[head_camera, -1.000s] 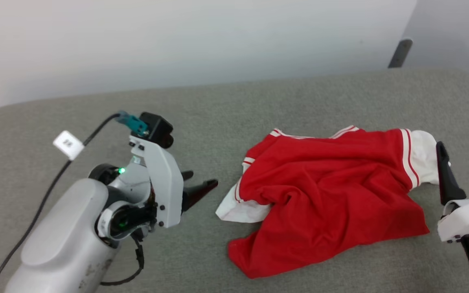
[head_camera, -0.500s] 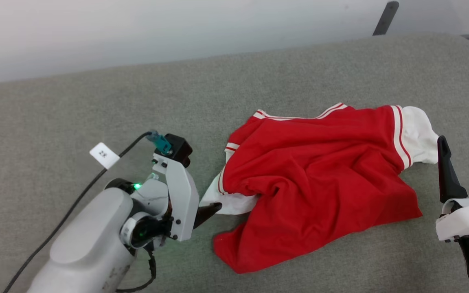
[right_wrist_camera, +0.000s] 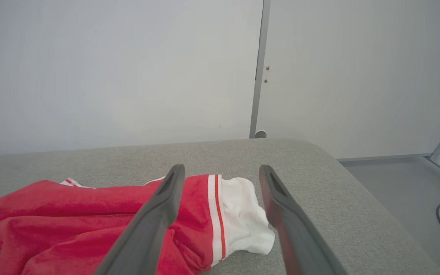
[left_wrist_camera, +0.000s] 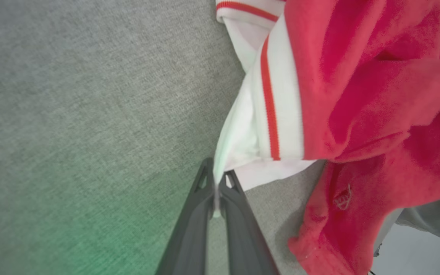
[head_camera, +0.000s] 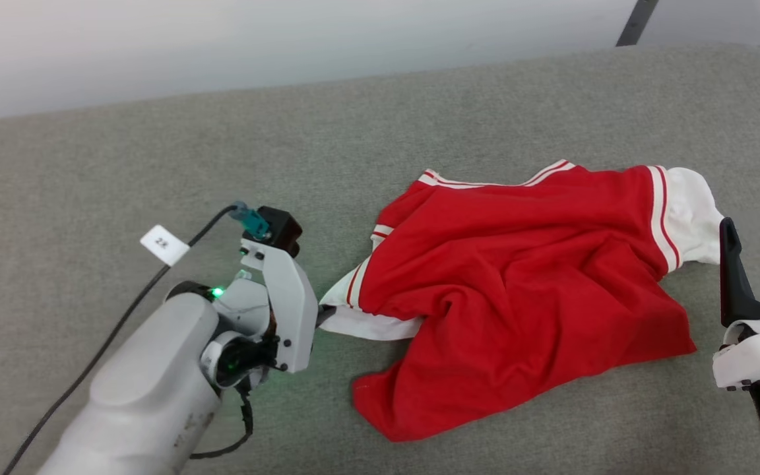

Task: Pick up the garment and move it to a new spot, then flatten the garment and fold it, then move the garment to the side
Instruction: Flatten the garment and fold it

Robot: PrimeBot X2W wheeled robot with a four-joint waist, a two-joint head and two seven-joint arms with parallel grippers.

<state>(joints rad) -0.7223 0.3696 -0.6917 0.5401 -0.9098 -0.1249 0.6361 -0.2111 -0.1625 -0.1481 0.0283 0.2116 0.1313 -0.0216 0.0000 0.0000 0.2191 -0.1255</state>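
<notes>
I see the garment (head_camera: 518,277) crumpled on the grey woven desk (head_camera: 156,152), its long axis running left to right between my arms. My left tool (left_wrist_camera: 215,179) is pinched shut on the edge of the near white sleeve (left_wrist_camera: 243,141); the cloth lies to its right. My right tool (head_camera: 758,231) hangs wide open and empty, just beside the far white sleeve (head_camera: 693,211). The red knit looks soft, limp and deeply creased.

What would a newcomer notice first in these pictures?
The bright red garment, crumpled with white sleeves at both ends, lies right of centre on the grey padded surface. At its left end the left gripper is shut on a white sleeve edge. The right gripper stands open near the other sleeve.
</notes>
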